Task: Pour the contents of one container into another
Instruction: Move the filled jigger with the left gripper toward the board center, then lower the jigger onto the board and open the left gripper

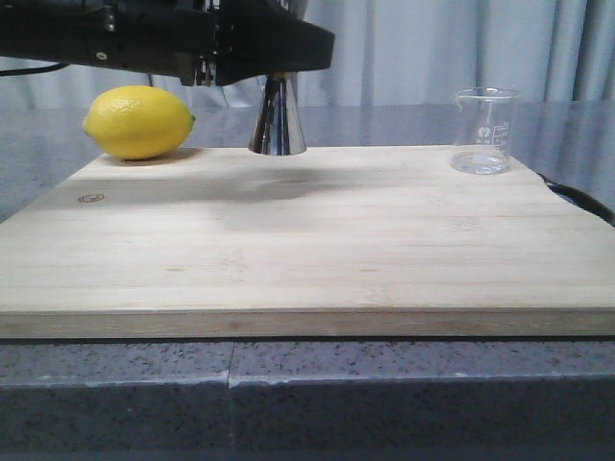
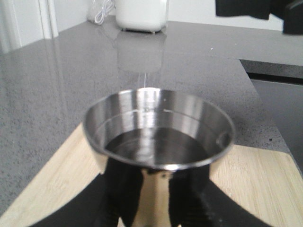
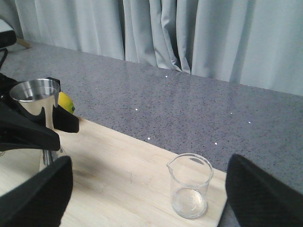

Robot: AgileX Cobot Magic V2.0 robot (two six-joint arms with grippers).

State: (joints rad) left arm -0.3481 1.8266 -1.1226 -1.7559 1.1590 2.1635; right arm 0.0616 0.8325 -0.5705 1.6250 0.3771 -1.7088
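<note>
The steel jigger (image 1: 278, 125) is held upright above the wooden board (image 1: 307, 240). My left gripper (image 1: 274, 79) reaches in from the left above it. In the left wrist view its black fingers (image 2: 118, 189) press the jigger's (image 2: 156, 123) narrow waist from both sides; the cup's inside looks dark and I cannot tell if it holds liquid. The clear glass beaker (image 1: 483, 132) stands upright and looks empty at the board's back right corner. My right gripper (image 3: 149, 165) is open wide, a short way back from the beaker (image 3: 190, 187). The right wrist view also shows the jigger (image 3: 35, 101).
A yellow lemon (image 1: 138, 121) lies at the board's back left corner, close to the jigger. A dark curved object (image 1: 581, 200) sits just off the board's right edge. Grey stone counter surrounds the board, with curtains behind. A white appliance (image 2: 142, 14) stands far off on the counter.
</note>
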